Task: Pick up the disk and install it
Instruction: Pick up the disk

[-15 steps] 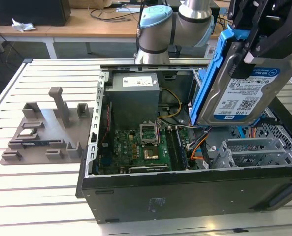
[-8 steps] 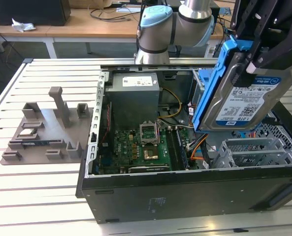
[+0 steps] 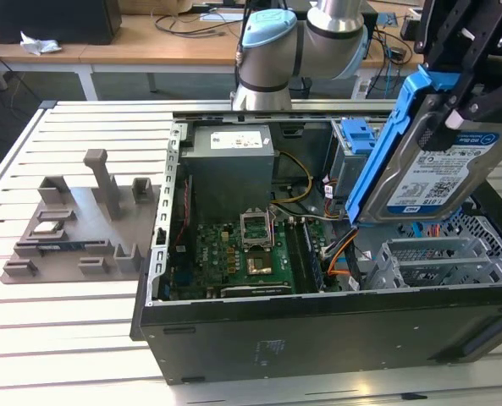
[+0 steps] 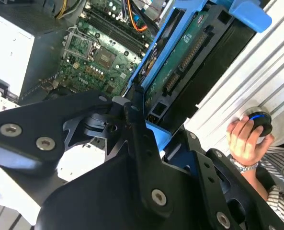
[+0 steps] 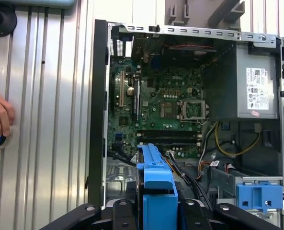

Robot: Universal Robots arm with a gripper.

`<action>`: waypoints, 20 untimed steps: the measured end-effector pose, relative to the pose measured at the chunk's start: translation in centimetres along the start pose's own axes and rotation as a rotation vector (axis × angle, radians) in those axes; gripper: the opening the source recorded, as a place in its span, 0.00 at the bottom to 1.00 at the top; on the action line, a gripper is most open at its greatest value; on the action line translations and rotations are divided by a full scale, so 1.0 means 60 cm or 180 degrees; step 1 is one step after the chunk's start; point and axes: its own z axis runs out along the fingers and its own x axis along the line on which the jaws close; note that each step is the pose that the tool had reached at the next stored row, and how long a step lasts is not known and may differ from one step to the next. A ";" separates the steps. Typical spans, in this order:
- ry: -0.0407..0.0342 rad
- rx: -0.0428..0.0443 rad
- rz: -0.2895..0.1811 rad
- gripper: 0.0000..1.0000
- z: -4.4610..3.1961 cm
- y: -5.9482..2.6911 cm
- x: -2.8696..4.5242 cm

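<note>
The disk [image 3: 441,182], a silver drive with a white-and-blue label in a blue plastic carrier bracket [image 3: 384,152], hangs tilted on edge above the right part of the open computer case [image 3: 318,338]. My black gripper [image 3: 462,106] is shut on its upper end. In the second wrist view the disk [image 4: 185,62] shows its green circuit-board side, with the fingers [image 4: 134,124] clamped on the blue bracket. In the first wrist view the bracket's blue edge [image 5: 156,182] sits between the gripper arms, over the case's drive area.
Inside the case lie the motherboard [image 3: 234,254], the power supply [image 3: 229,161] and a grey drive cage with a blue latch plate [image 3: 358,135]. A grey fixture plate [image 3: 73,220] stands on the slatted table at the exterior view's left. A person's hand [image 4: 244,139] rests on a knob beside the case.
</note>
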 end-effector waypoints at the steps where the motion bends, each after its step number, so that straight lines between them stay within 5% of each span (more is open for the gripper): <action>1: 0.0002 -0.0001 -0.0017 0.37 0.000 -0.003 0.000; 6: 0.0002 -0.0004 -0.0020 0.37 0.005 -0.023 0.002; 20: 0.0001 -0.0005 -0.0021 0.37 0.014 -0.051 0.004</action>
